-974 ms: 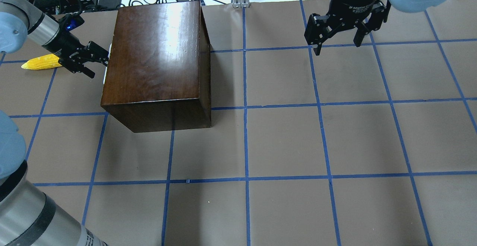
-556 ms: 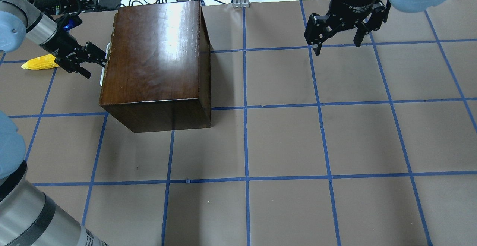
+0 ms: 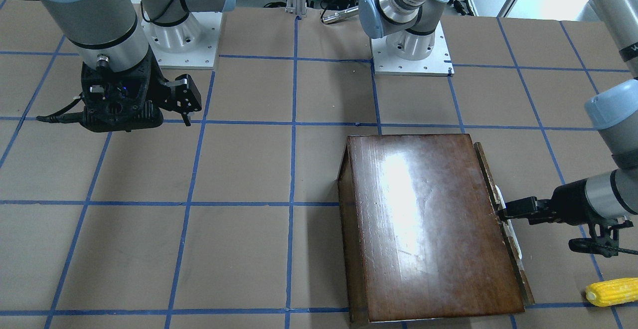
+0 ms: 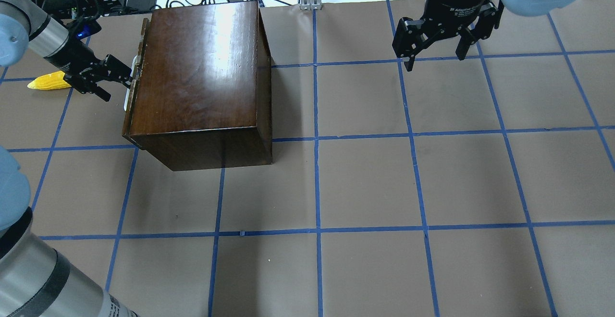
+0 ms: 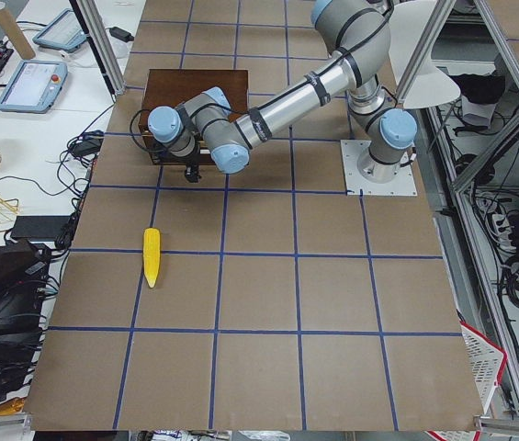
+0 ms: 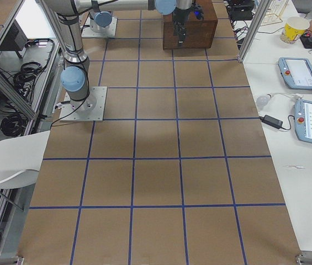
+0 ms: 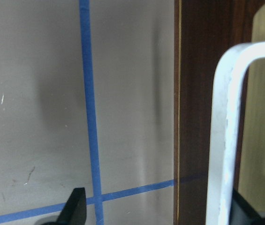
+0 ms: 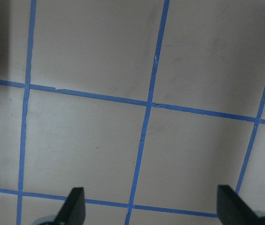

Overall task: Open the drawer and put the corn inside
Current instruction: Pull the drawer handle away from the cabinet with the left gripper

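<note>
Left gripper (image 4: 119,85) was at the drawer face of the glossy dark-brown wooden cabinet (image 4: 202,67), fingers spread, not clamped. In the left wrist view the white bent-bar handle (image 7: 223,140) sat between the two fingertips, close to the one on that view's right. I couldn't tell whether the finger touched the bar.

The dark brown, scuffed front panel of the drawer (image 3: 520,274) stood slightly proud of the cabinet body, with a thin gap showing along its length in both the overhead and front-facing views. It was cracked open only and no drawer interior was visible. The cabinet sat roughly square to the blue tape grid on the brown paper-covered table (image 4: 365,177).

The bright yellow corn cob (image 3: 612,291) lay flat on the table on the robot's left, on the drawer side of the cabinet, well apart from the drawer and out past the left wrist. It was tapered, with bumpy kernel rows, and its thick end was partly hidden behind the left arm in the overhead view. Nothing was touching it.

Right gripper (image 4: 436,62) hung above bare table on the far right, jaws wide apart and holding nothing. Its wrist view showed only grid lines between the fingertips.
</note>
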You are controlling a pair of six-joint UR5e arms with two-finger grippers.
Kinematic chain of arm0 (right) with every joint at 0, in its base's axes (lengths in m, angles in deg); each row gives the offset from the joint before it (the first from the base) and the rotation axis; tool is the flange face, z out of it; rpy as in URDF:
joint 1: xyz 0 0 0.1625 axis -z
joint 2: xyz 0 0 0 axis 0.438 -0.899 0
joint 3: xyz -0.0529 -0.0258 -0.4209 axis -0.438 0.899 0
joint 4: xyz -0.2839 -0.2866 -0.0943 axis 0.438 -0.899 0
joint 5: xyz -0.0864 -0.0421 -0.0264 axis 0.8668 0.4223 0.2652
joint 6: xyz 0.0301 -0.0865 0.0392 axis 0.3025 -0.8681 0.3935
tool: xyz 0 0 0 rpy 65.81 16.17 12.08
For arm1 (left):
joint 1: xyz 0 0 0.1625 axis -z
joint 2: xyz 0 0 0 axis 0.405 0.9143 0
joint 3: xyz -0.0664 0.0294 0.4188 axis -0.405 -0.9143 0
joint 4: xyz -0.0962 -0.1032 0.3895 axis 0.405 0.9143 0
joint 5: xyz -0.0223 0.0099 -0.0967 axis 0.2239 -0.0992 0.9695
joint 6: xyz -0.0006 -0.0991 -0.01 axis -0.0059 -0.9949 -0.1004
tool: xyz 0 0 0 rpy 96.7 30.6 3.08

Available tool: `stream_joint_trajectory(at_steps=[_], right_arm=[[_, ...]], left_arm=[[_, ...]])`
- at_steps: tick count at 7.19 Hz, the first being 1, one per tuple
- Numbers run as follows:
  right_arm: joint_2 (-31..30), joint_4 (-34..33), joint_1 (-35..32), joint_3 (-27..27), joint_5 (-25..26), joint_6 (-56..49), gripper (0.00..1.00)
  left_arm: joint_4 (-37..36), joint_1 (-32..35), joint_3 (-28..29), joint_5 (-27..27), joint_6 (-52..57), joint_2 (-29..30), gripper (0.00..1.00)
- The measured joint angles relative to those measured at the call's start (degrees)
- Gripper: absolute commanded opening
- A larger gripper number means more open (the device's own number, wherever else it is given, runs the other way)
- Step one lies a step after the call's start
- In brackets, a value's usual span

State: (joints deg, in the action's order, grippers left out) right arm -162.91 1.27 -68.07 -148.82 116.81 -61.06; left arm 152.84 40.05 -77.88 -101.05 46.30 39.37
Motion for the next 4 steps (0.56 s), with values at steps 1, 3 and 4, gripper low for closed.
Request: stream_joint_trajectory(at_steps=[1, 3, 4], right_arm=[[0.0, 0.0, 0.0, 0.0, 0.0, 0.0, 1.0], [0.0, 0.0, 0.0, 0.0, 0.0, 0.0, 1.0], [0.0, 0.0, 0.0, 0.0, 0.0, 0.0, 1.0]], left_arm=[[0.0, -0.2, 0.0, -0.4, 0.0, 0.0, 1.0], [0.0, -1.9, 0.0, -0.5, 0.1, 0.0, 1.0], [0.0, -2.7, 0.0, -0.5, 0.1, -0.1, 1.0]])
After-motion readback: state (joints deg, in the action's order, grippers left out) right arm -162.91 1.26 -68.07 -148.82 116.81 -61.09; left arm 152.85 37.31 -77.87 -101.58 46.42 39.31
